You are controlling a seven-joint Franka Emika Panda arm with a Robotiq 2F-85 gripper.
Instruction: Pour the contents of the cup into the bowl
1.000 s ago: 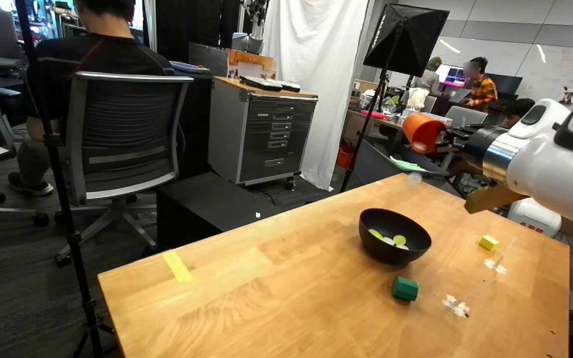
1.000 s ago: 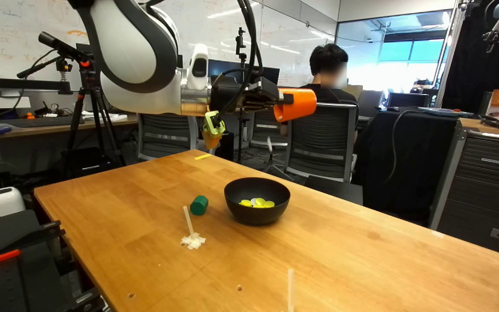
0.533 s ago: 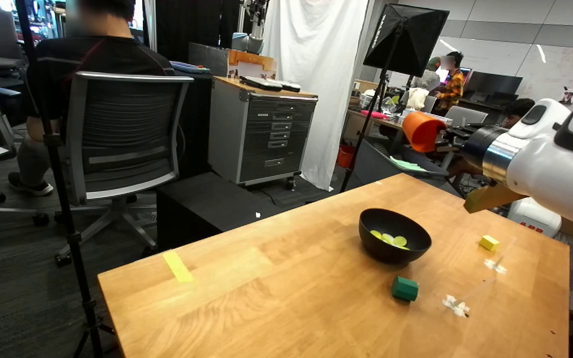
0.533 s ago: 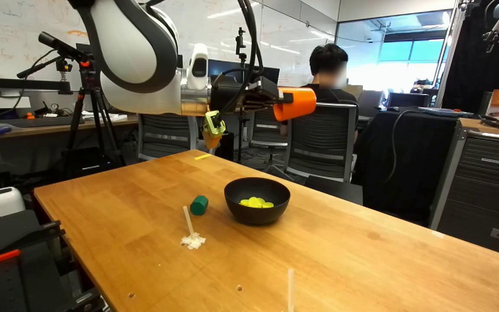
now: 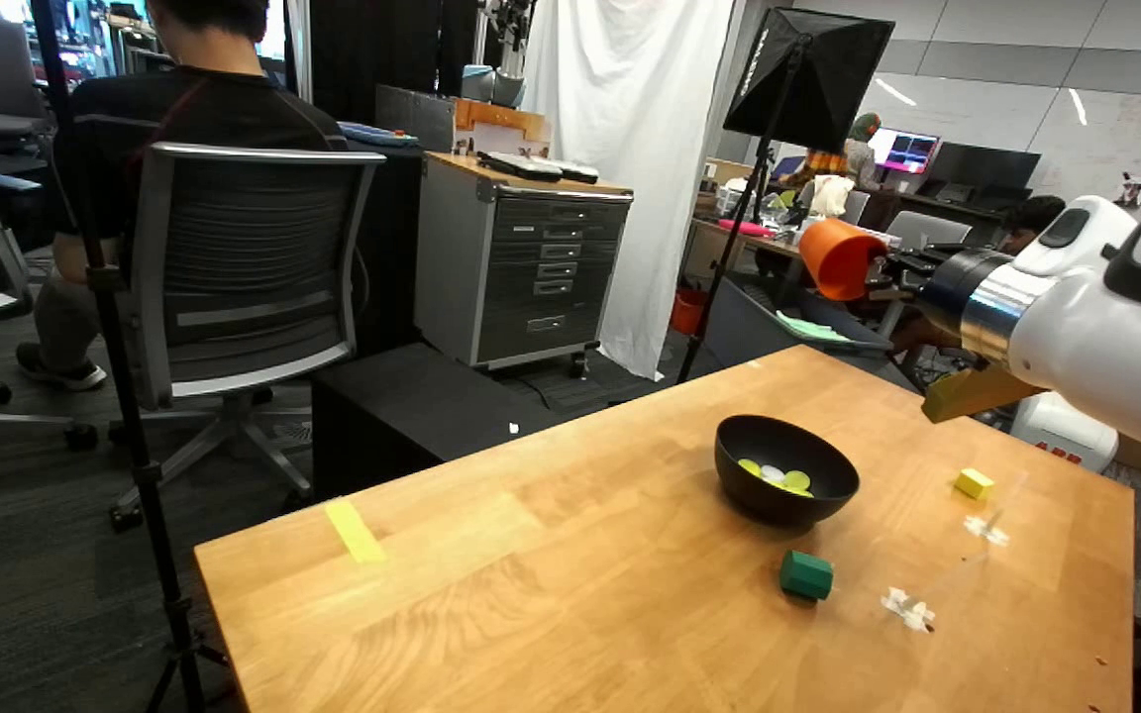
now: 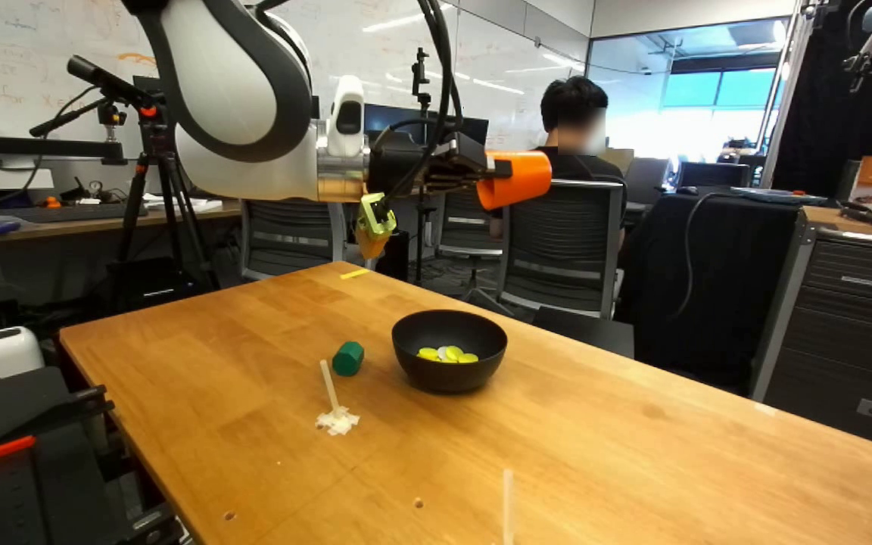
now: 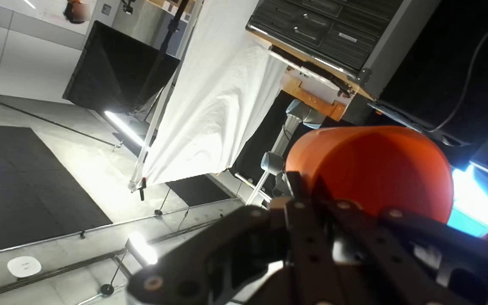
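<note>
**Wrist view: black two-finger gripper [image 7: 308, 187] clamped on orange-red plastic cup [image 7: 375, 169]**

The jaws stand together on the cup's wall, one outside, one inside. Both exterior views show the cup raised clear of the light-brown wooden table [image 6: 602, 446], tipped onto its side, mouth toward the gripper. The pale yellow-green bits [image 5: 796, 481] lie inside the round black bowl [image 6: 445, 378] on the table. A dark-green hexagonal block [image 5: 806, 575] sits near the bowl.

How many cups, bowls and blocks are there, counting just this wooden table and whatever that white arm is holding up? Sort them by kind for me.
Cups: 1, the orange cup, held in the air and tipped over
Bowls: 1, the black bowl, on the wooden table
Blocks: 2, the green block and the yellow block
Total: 4
</note>
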